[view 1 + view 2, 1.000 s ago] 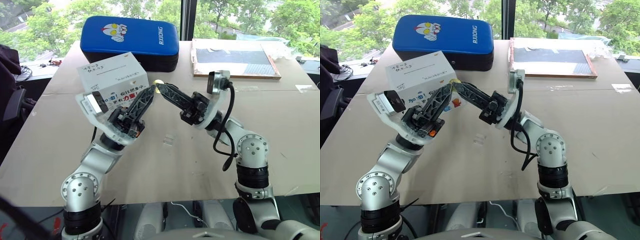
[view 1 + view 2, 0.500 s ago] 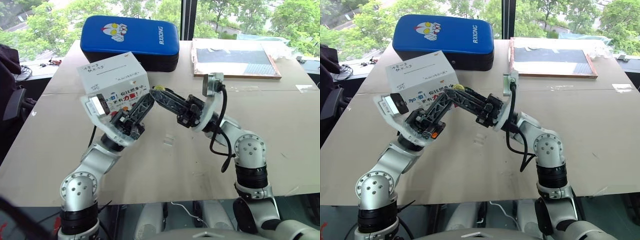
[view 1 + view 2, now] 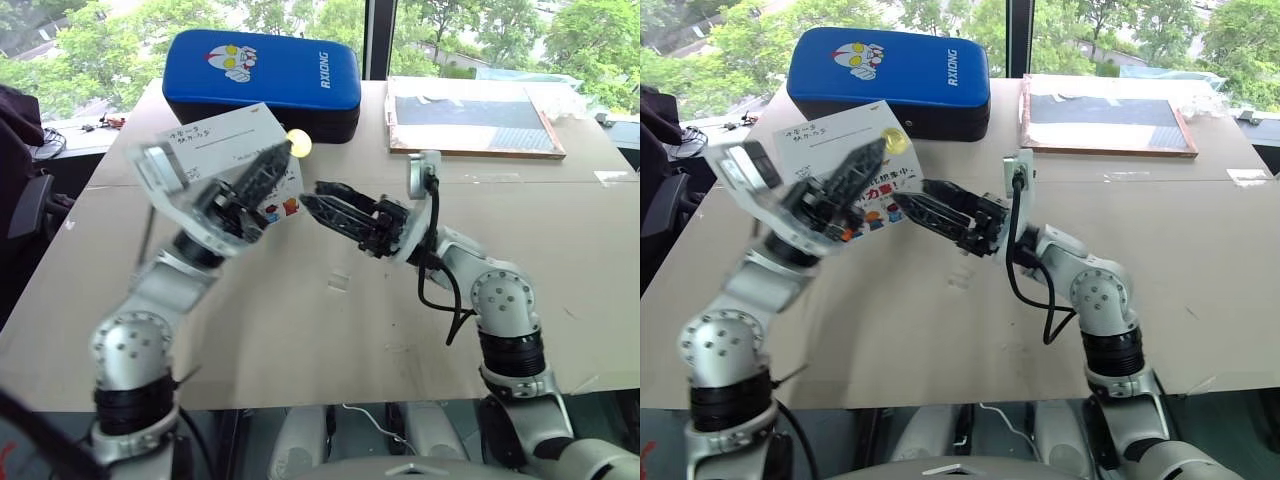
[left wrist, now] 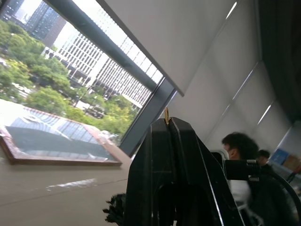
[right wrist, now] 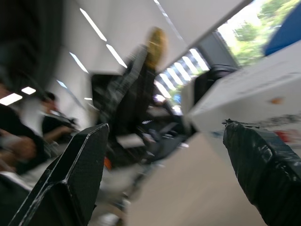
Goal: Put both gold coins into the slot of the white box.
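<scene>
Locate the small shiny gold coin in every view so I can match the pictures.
Left eye view: small shiny gold coin at the left end effector's tip.
Right eye view, same spot.
Left wrist view: edge-on sliver above the black fingertips.
Right wrist view: blurred yellow patch.
Shared landmark: white cardboard box.

blue padded case (image 3: 262, 72) | side | white lettering "RXIONG"

Upper-floor office or lab. Large windows (image 3: 300, 15) along top of the frame look onto treetops; high-rise buildings (image 4: 94, 66) show beyond. Ceiling strip lights (image 5: 91, 23). Seated people (image 4: 240, 155) in the background. Plain tan worktop (image 3: 330, 330) across the centre.
</scene>
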{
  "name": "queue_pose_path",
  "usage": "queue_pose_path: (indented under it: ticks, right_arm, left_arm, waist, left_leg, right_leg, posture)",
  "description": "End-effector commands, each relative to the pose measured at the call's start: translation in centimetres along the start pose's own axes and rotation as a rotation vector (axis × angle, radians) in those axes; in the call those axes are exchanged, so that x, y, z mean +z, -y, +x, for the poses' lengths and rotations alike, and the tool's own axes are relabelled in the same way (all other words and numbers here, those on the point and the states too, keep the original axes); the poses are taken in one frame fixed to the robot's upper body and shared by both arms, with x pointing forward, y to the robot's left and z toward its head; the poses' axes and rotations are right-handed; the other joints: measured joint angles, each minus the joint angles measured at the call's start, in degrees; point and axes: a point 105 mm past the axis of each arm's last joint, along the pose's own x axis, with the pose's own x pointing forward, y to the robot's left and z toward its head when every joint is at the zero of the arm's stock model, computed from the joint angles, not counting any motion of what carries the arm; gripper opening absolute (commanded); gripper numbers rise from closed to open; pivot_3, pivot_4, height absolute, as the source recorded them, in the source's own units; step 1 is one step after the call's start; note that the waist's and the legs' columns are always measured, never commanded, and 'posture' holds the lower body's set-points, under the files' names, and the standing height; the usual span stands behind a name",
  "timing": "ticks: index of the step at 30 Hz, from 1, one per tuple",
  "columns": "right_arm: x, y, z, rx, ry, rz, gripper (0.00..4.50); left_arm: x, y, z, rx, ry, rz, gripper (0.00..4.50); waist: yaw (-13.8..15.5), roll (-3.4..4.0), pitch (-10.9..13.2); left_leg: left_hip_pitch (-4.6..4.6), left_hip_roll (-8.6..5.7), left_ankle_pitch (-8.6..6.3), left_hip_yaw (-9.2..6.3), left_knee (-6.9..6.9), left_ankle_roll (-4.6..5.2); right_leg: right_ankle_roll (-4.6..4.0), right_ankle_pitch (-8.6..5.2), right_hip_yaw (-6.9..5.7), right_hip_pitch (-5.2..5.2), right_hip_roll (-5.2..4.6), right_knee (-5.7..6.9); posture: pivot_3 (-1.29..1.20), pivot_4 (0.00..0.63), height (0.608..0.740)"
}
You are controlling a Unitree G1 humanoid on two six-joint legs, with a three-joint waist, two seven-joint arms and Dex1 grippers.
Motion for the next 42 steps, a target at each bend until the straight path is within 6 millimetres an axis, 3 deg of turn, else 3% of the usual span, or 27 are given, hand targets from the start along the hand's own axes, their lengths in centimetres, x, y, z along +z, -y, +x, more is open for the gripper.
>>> queue_pose_path:
  ticks: [1,6,9,12,21,28,35,38,42]
  right_arm:
    - [2.5,-0.4,0.0,-0.014,0.035,-0.372,4.15]
    - [3.0,-0.1,-0.2,-0.035,-0.045,-0.602,4.15]
    - [3.8,-0.7,-0.1,-0.025,-0.047,-0.625,4.15]
    - [4.5,-1.0,0.3,-0.048,-0.059,-0.621,4.15]
    - [3.9,-1.4,0.4,-0.056,-0.1,-0.58,4.15]
    - [3.4,-1.7,0.1,-0.06,-0.11,-0.572,4.15]
    - [3.6,-2.1,0.1,-0.064,-0.106,-0.569,4.15]
    - [3.8,-2.1,0.2,-0.064,-0.104,-0.57,4.2]
    - [4.0,-2.0,0.4,-0.065,-0.097,-0.568,4.2]
  left_arm:
    - [3.9,-1.5,-0.7,0.011,-0.107,0.223,0.0]
    - [8.1,-5.1,-2.1,0.025,-0.255,0.419,0.0]
    - [9.1,-7.5,-2.9,0.035,-0.342,0.458,0.0]
    - [8.6,-10.1,-3.6,0.04,-0.457,0.503,0.0]
    - [6.9,-14.0,-4.3,0.055,-0.642,0.553,0.0]
    - [5.4,-15.2,-4.4,0.08,-0.728,0.578,0.0]
    - [5.7,-15.6,-4.3,0.117,-0.724,0.592,0.0]
    - [5.6,-15.7,-4.6,0.131,-0.739,0.562,0.69]
    - [5.9,-16.2,-4.6,0.179,-0.718,0.609,2.49]
  waist:
    - [-0.1,0.05,0.1]
    - [-0.2,0.1,0.1]
    - [-0.1,0.11,0.1]
    - [-0.1,0.1,0.1]
    - [0.0,-0.01,0.2]
    - [0.0,-0.03,0.2]
    - [-0.1,-0.03,0.2]
    - [-0.3,-0.03,0.2]
    - [-0.2,-0.03,0.2]
  left_leg:
    - [-0.01,-0.03,0.0,0.0,-0.02,0.0]
    - [0.06,0.05,0.01,0.16,-0.48,-0.03]
    - [-0.15,-0.01,0.02,0.15,-0.56,-0.04]
    - [-0.72,-0.04,0.16,0.13,-0.47,-0.27]
    - [-1.05,-0.02,0.05,0.37,-0.36,-0.09]
    - [-1.02,0.05,0.02,0.17,-0.33,-0.03]
    - [-0.92,0.06,0.01,0.02,0.02,-0.01]
    - [-0.92,0.08,0.0,0.0,0.33,0.0]
    - [-0.92,0.08,0.0,-0.02,0.57,0.0]
  right_leg:
    - [0.15,-0.09,-0.01,-0.02,0.06,-0.03]
    - [0.0,0.01,0.13,-0.13,0.12,-0.29]
    - [0.0,0.01,0.08,-0.34,0.14,-0.35]
    - [0.01,0.02,0.04,-0.84,0.13,-0.33]
    - [0.04,0.02,-0.14,-0.98,0.04,-0.41]
    - [0.06,0.02,-0.18,-0.98,-0.02,-0.28]
    - [0.06,0.01,-0.18,-0.97,-0.03,0.25]
    - [0.06,0.01,-0.18,-0.97,-0.02,0.55]
    - [0.07,0.01,-0.18,-0.91,-0.02,0.72]
  posture:
    - [0.0,0.15,0.74]
    - [0.0,0.15,0.74]
    - [0.0,0.15,0.74]
    - [0.0,0.15,0.74]
    - [0.0,0.15,0.74]
    - [0.0,0.15,0.74]
    - [0.0,0.15,0.74]
    - [0.0,0.15,0.74]
    - [0.0,0.15,0.74]
